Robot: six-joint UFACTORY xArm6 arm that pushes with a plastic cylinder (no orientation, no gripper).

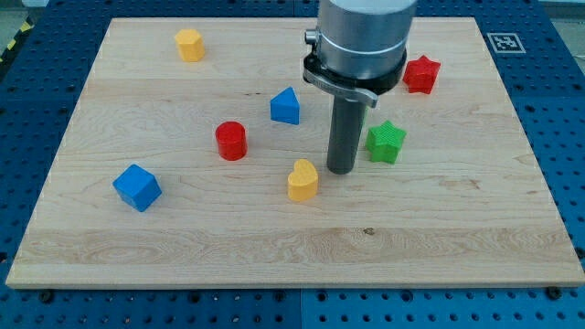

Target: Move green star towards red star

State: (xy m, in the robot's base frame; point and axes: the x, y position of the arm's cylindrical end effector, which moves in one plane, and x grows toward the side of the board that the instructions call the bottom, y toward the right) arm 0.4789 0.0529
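The green star (387,142) lies right of the board's middle. The red star (421,74) lies above it and a little to the view's right, near the top right. My tip (342,170) rests on the board just left of the green star, a small gap apart, and right of the yellow heart-shaped block (303,179). The arm's grey body hides the board above the tip.
A blue triangular block (285,106) lies left of the rod. A red cylinder (231,140) sits further left. A blue cube (137,186) is at the lower left. A yellow block (189,44) is at the top left. The wooden board (292,247) ends at blue pegboard.
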